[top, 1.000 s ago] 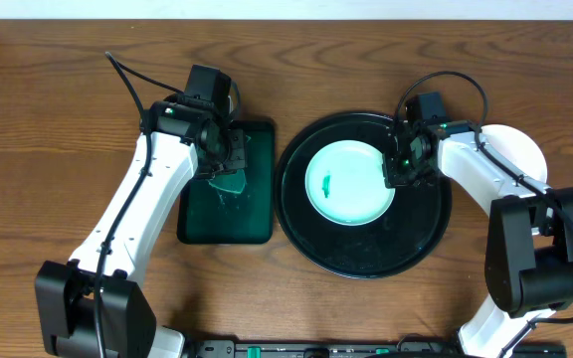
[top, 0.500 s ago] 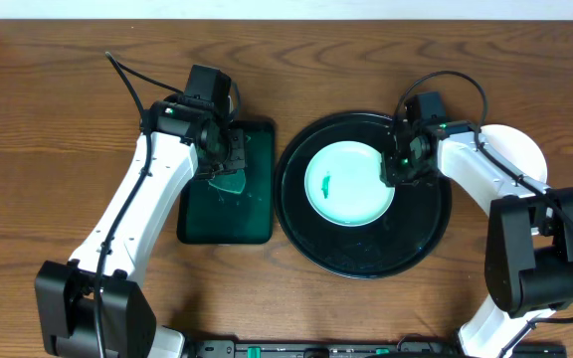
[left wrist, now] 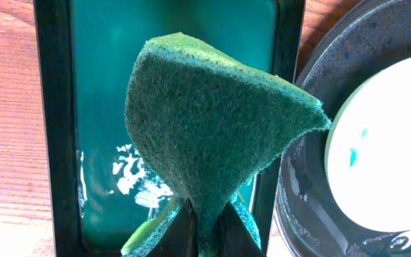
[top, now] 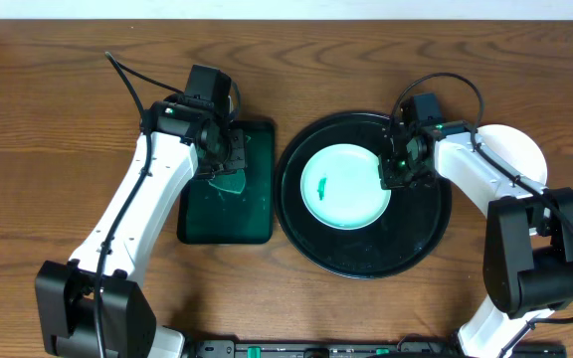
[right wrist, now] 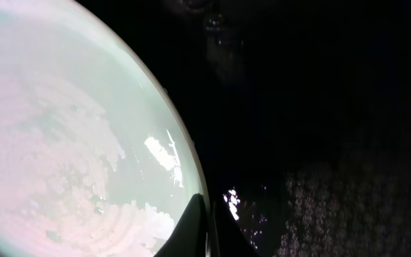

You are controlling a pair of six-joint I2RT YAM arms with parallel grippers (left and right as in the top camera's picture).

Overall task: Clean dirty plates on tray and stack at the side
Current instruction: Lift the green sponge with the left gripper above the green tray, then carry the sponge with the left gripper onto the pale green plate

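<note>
While it lies flat and face-up on the black tray [top: 421,235], the round pale-mint plate [top: 346,194] shows one green smear [top: 322,185]. Right gripper [right wrist: 207,227] pinched together at its rim; left gripper [left wrist: 204,227] clamps a sponge [left wrist: 205,121].

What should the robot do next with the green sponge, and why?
Probably carry the sponge across to the plate and wipe it. The left gripper holds the sponge above the green tray, the plate on the black tray shows a green smear, and the right gripper is shut at its rim.
</note>
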